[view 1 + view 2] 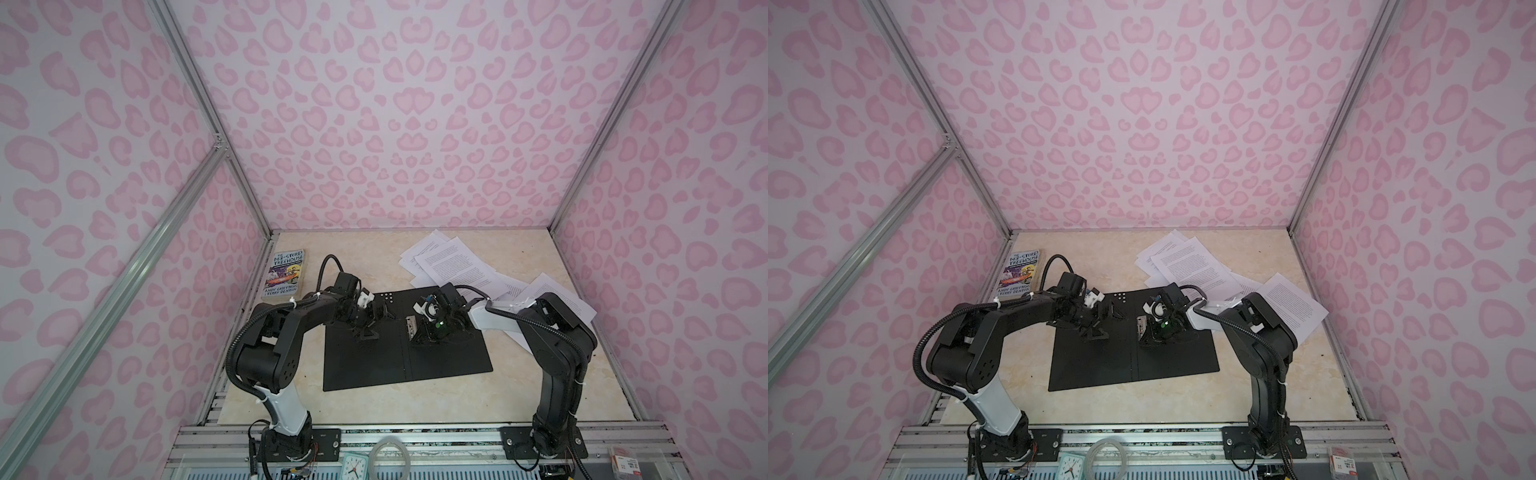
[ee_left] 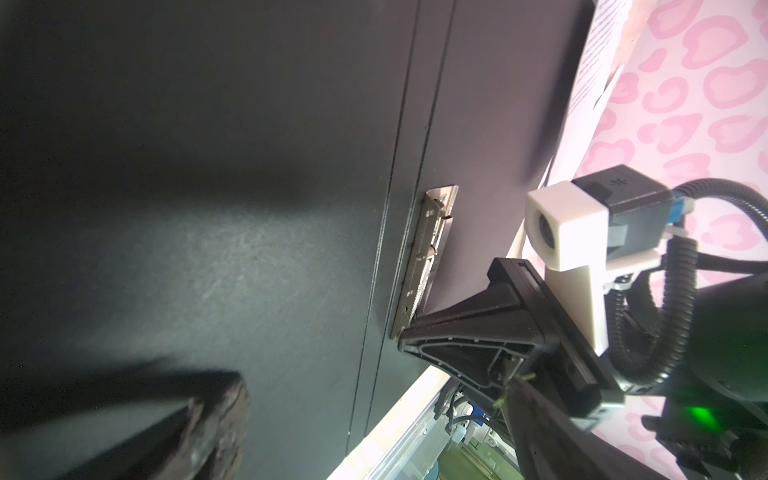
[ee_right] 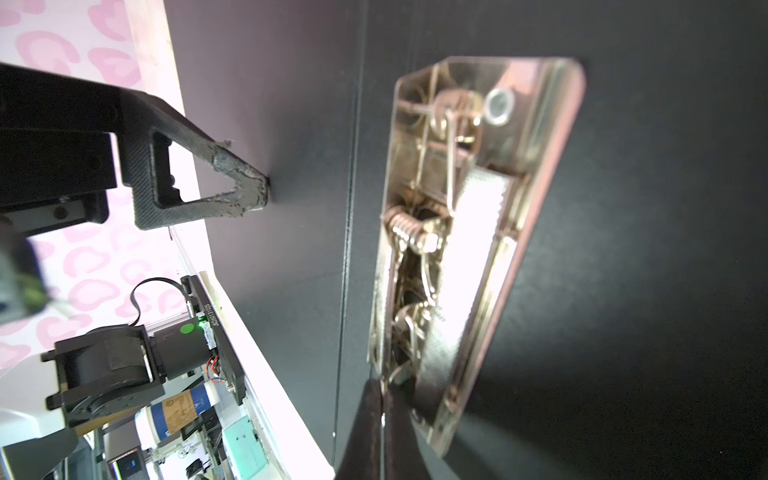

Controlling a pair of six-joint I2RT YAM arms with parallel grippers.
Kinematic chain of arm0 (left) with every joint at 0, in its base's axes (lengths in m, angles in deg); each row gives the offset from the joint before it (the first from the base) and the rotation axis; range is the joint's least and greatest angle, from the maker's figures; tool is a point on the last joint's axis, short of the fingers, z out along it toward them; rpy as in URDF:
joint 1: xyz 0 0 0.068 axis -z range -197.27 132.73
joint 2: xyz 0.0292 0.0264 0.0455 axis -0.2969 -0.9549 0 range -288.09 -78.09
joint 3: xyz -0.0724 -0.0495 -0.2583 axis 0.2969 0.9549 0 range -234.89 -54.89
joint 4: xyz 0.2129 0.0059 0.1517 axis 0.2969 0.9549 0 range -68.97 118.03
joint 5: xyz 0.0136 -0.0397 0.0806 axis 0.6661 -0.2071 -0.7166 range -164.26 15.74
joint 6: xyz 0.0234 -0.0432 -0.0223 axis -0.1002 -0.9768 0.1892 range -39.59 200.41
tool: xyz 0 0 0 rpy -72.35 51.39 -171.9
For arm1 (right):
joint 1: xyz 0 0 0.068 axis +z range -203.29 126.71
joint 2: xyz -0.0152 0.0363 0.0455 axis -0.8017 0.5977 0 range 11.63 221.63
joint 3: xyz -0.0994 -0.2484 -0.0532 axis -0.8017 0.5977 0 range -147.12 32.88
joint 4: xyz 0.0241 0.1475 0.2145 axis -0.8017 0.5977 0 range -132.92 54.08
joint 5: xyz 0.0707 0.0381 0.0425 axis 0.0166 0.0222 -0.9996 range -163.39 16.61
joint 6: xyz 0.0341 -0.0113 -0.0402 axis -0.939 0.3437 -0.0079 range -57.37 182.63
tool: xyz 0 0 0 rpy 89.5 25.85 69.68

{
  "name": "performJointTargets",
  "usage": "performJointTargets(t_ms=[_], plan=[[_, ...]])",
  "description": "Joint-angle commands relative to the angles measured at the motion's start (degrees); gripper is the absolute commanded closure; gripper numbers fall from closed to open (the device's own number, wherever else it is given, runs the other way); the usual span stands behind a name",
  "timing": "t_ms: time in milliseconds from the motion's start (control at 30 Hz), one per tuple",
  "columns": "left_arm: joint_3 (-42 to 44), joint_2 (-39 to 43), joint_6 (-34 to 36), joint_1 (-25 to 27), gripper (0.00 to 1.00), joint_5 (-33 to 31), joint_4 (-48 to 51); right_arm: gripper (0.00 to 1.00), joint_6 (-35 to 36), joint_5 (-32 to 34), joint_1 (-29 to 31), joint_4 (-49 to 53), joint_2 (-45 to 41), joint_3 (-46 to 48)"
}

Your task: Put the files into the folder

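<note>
The folder lies open in both top views, black inside up. Its metal clip sits just right of the spine. My right gripper is shut, its tips at the clip's near end; I cannot tell whether any part of the clip is pinched. My left gripper is open on the folder's left half, one of its fingertips touching the black surface. The files lie fanned out at the back right, one sheet partly under the right arm.
A colourful Treehouse book lies at the back left by the wall. A small clock and a clear tape ring sit on the front rail. Pink patterned walls close in three sides.
</note>
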Motion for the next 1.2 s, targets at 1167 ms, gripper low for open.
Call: performJointTargets(t_ms=[1167], plan=[[1.3,0.83,0.21,0.38,0.01,-15.08,5.03,0.62,-2.58,0.34,-2.17,-0.51,-9.82,-5.56]])
